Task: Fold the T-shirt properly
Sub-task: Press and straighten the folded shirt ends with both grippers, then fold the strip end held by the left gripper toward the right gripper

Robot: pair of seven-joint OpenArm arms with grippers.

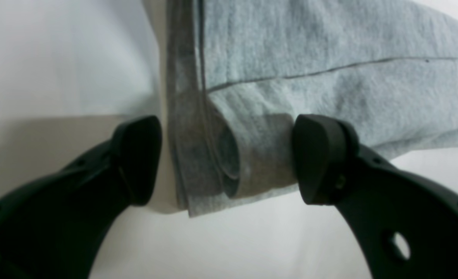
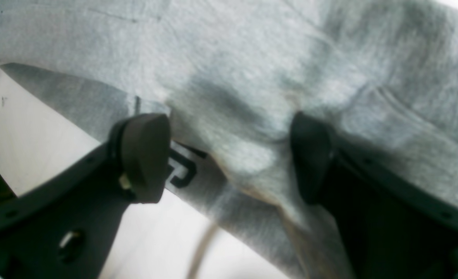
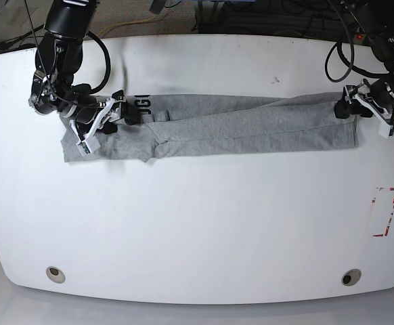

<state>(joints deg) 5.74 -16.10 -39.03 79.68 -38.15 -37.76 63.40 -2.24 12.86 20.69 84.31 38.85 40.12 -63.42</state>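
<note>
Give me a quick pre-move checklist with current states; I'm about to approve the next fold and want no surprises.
1. Shirt folded into a long strip across the table: ok.
2. Left pincer open, straddling the layered shirt end: ok.
3. Right pincer open, with cloth between its tips: ok.
4. Both pincers at opposite ends of the strip, per the base view: ok.
5. All layers at the left end inside the jaws: cannot tell; the bottom layers sit close to one pad.
6. Strip flat and even: not ok; the right-pincer end is bunched, with the lettering peeking out.
</note>
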